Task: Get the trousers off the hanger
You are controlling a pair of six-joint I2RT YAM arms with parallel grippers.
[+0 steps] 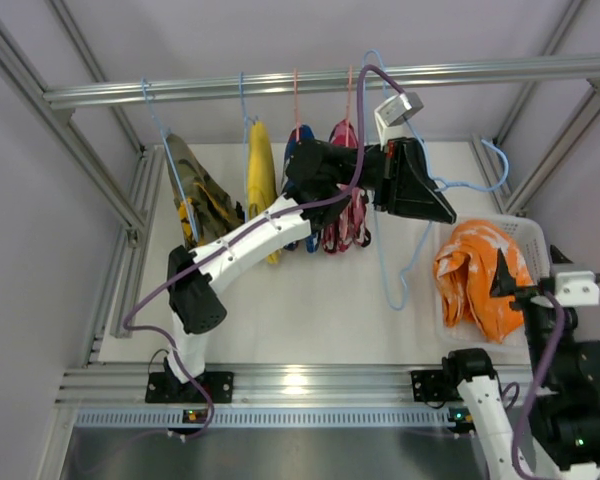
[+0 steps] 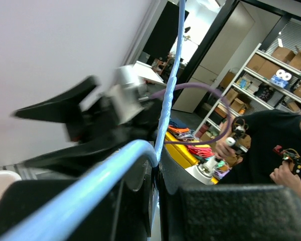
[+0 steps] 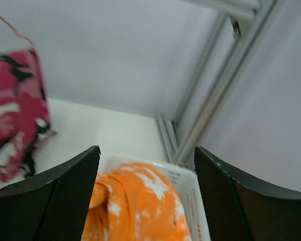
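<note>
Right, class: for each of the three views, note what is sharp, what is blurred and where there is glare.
Top view: evenly lit and sharp, with a glare patch on the near rail. Left wrist view: the hanger, close to the lens, is soft and smeared; the far shelves are clearer. Right wrist view: the orange garment and pink garment are out of focus.

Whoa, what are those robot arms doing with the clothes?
The left arm's fingers are shut on a blue hanger, and the hanger has nothing on it. The orange trousers lie bundled in the white basket on the right. The right arm's fingers hang open well above them. More clothes hang from the rail at the back.
</note>
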